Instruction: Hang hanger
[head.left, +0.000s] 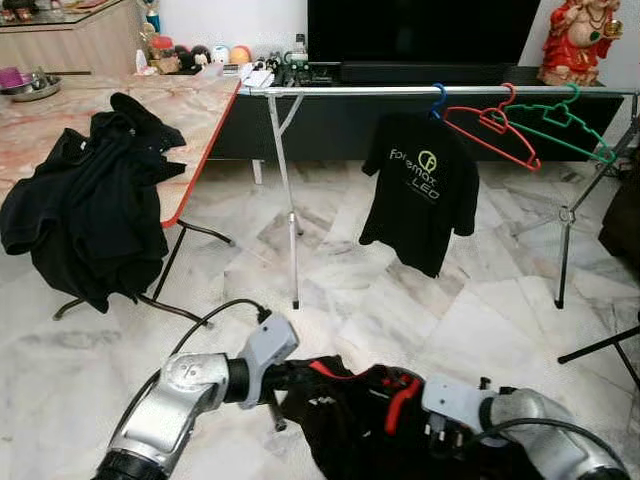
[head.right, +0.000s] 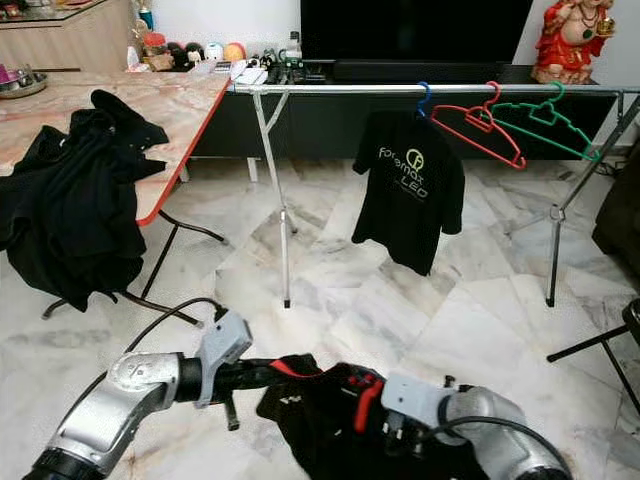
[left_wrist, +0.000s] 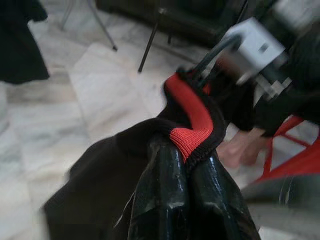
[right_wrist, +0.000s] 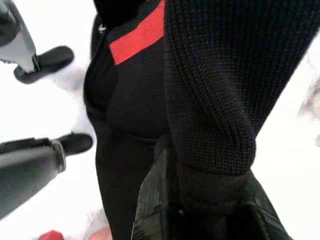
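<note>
A black garment (head.left: 345, 420) with a red-trimmed collar hangs low in front of me, held between both arms. My left gripper (left_wrist: 185, 150) is shut on its red-and-black collar rib (left_wrist: 192, 120). My right gripper (right_wrist: 210, 170) is shut on a fold of the black knit. A piece of red trim (head.left: 400, 398) shows in the garment near the right gripper. Ahead stands a metal clothes rail (head.left: 400, 90), carrying a black printed T-shirt (head.left: 420, 185) on a blue hanger, an empty red hanger (head.left: 490, 125) and an empty green hanger (head.left: 560, 120).
A marble-topped folding table (head.left: 200, 110) stands at the left with black clothes (head.left: 90, 200) draped over its edge. The rail's legs (head.left: 285, 200) and a black stand (head.left: 600, 345) rest on the marble floor. A dark TV console runs behind the rail.
</note>
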